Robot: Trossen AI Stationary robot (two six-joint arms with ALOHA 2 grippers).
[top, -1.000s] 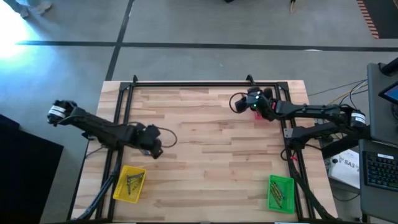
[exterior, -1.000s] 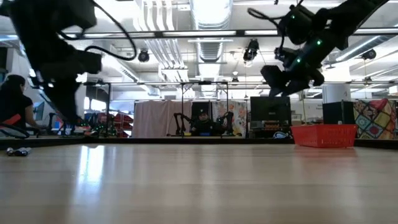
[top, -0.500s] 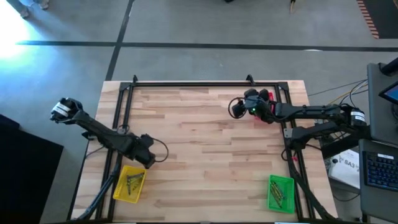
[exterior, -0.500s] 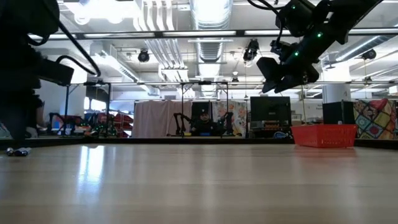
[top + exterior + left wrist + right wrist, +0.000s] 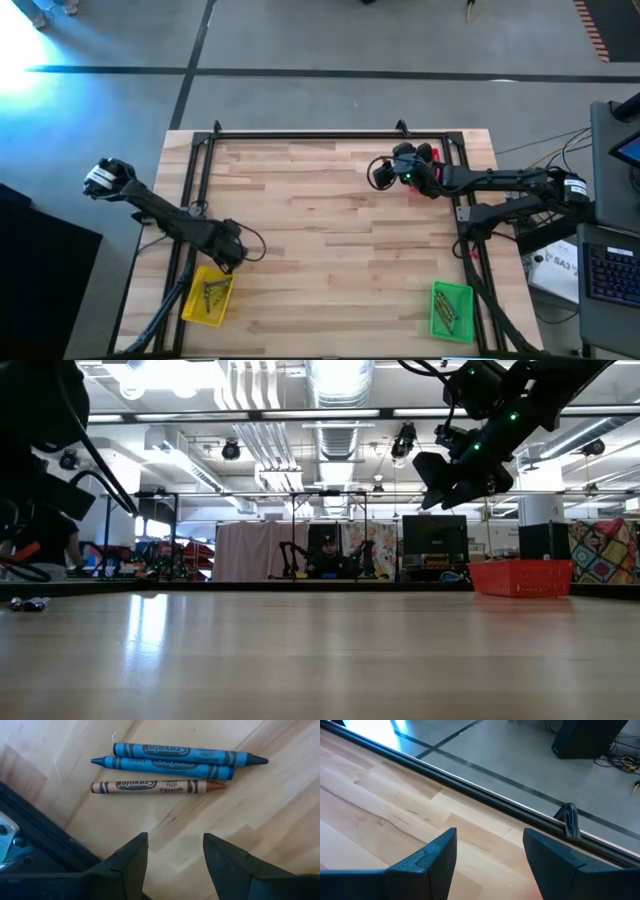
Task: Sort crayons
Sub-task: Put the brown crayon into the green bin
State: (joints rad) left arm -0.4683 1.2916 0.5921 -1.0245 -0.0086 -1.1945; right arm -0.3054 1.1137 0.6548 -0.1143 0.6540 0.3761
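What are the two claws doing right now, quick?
Left gripper: open, empty, above three crayons.
Right gripper: open, holding nothing.

Pale wood plank table, smooth sheen; paper-wrapped crayons

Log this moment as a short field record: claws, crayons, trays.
left claw: open, empty, above three loose crayons
loose crayons: two blue, one brown, lying side by side on the table
right claw: open, empty, near the far edge
yellow tray: holds crayons
green tray: holds crayons
red tray: contents not visible
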